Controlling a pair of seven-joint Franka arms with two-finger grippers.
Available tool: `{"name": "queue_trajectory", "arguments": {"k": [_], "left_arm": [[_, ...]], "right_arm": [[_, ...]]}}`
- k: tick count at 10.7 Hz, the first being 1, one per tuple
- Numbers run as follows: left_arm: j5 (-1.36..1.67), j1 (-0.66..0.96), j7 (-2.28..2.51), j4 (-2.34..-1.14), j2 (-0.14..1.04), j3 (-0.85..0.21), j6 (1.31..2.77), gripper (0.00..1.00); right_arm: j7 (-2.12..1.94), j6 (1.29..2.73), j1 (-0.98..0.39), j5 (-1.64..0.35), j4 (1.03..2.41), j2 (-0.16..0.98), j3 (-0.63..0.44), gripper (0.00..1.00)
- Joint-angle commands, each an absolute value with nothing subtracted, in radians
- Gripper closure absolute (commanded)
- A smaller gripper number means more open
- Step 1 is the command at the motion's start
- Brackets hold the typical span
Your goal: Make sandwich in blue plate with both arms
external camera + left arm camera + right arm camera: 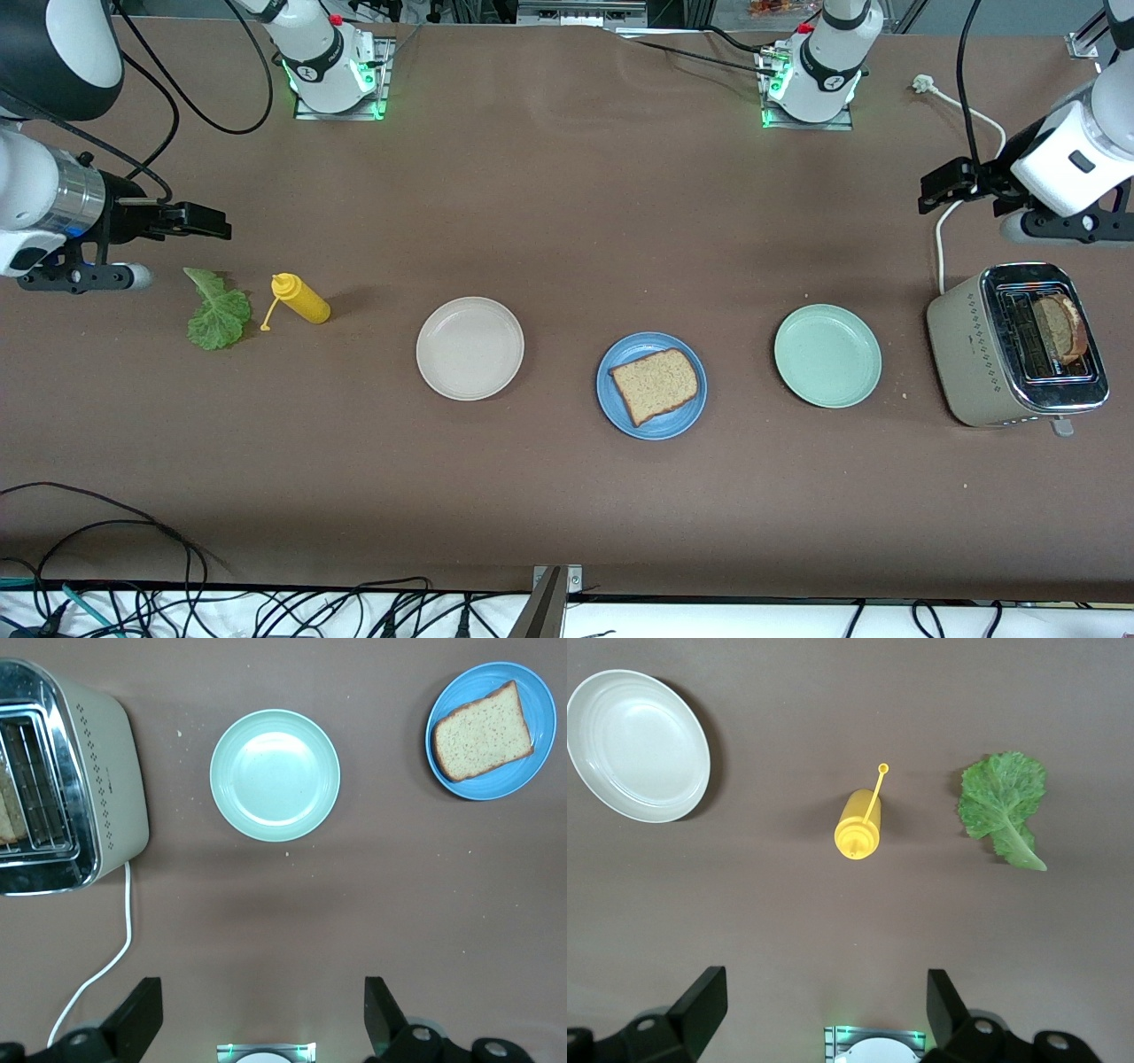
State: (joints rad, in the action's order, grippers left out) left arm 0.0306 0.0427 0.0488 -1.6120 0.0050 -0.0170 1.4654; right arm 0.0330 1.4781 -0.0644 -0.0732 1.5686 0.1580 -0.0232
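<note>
1. Sitting on the blue plate (653, 386), a little below the middle of the front view, is one slice of brown bread (656, 384); it is lying flat inside the rim with its pale cut face facing the front camera.
2. Showing again at the upper right of the left wrist view are the same plate (493, 731) and slice (481, 733).
3. Standing in the toaster's slot is a second slice of bread (1060, 328); the toaster (1019, 346) is sitting at the right edge of the front view, at the left arm's end of the table.
4. Lying flat on the table at the left of the front view is the lettuce leaf (216, 312), just beside a yellow squeeze bottle (302, 299) that is standing upright.
5. Flanking the blue plate are a beige-white plate (469, 348), toward the right arm's end, and a mint-green plate (827, 355), toward the left arm's end.
6. Hovering near the upper right of the front view is the left gripper (946, 186), over bare table beside the toaster's white cord (944, 239); its fingers are spread wide and gripping nothing.
7. Hovering at the left edge is the right gripper (199, 221), over the table just above the lettuce, fingers likewise released.
</note>
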Motion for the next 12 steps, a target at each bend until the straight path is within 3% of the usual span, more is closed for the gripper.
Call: {"name": "queue_trajectory", "arguments": {"k": [1, 12], "left_arm": [[-0.003, 0.02, 0.054, -1.663, -0.046, -0.025, 1.476, 0.0], [-0.049, -0.014, 0.055, -1.626, -0.057, -0.015, 1.462, 0.0]], "right_arm": [[0.025, 1.486, -0.06, -0.091, 1.582, 0.147, -0.025, 0.0], [0.025, 1.494, -0.058, -0.091, 1.58, 0.155, -0.025, 0.0]]}}
